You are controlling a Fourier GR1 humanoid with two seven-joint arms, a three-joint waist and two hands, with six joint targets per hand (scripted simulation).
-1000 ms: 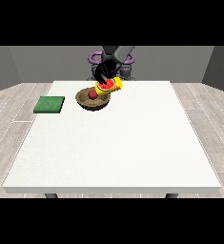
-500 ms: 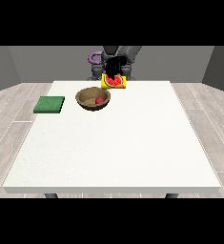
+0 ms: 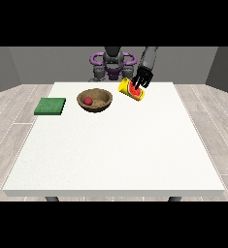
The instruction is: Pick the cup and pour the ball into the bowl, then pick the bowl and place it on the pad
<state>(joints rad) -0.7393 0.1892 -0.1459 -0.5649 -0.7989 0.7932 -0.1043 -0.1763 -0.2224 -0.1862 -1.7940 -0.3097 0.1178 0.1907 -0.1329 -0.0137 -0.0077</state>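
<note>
The red ball (image 3: pixel 88 100) lies inside the wooden bowl (image 3: pixel 102 102) on the white surface (image 3: pixel 115 145), while the robot hand (image 3: pixel 143 76) at the view's right curls its fingers over the tilted yellow cup (image 3: pixel 132 91).

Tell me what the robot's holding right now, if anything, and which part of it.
The hand at the view's right is on the tilted yellow cup, fingers down over its upper side. Whether they grip it cannot be told.
</note>
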